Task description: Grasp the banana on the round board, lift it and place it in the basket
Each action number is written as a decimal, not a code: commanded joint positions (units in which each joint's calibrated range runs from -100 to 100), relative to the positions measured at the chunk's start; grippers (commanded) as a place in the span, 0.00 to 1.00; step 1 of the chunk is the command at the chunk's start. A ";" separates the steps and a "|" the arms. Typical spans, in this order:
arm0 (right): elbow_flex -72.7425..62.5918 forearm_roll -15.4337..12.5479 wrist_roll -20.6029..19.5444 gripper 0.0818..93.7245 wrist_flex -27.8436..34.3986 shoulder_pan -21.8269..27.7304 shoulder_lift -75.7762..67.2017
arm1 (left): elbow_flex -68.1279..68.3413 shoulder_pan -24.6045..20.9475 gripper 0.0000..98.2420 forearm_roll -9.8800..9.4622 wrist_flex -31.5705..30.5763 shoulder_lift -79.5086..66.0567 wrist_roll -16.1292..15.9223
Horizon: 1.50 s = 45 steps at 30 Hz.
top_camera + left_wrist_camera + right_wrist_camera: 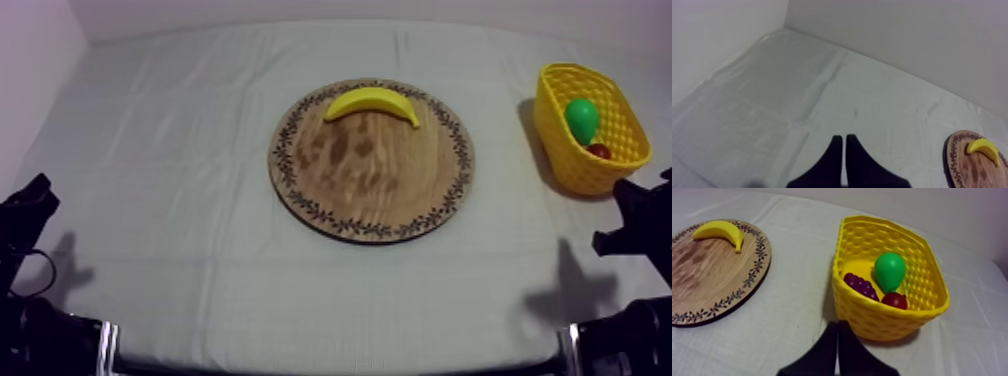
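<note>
start of pick, no grasp made yet.
noted banana (372,102) at far rim of wooden board (370,175), well apart from yellow basket (556,125); found left claw (844,145) and right claw (838,329) pressed together, empty; must next reach over, spread, grip banana.

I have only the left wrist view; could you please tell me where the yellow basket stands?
Observer: The yellow basket stands at the table's right side, apart from the wooden board.
Operator: Thank you; is anything in it?
Observer: A green pear, a bunch of grapes and a small red fruit.
Operator: And the right gripper?
Observer: The right gripper is shut on nothing, close to the basket's outer wall.
</note>
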 commanded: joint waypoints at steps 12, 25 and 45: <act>0.02 0.06 -3.20 0.00 -0.01 -9.02 -0.02 | -0.02 -0.02 0.00 0.02 0.00 0.02 0.00; -1.14 1.11 -0.65 0.00 1.23 -12.70 1.45 | -0.02 -0.02 0.00 0.02 0.00 0.02 0.00; -50.82 7.35 -3.35 0.00 22.59 -16.36 42.82 | -0.02 -0.02 0.00 0.02 0.00 0.02 0.00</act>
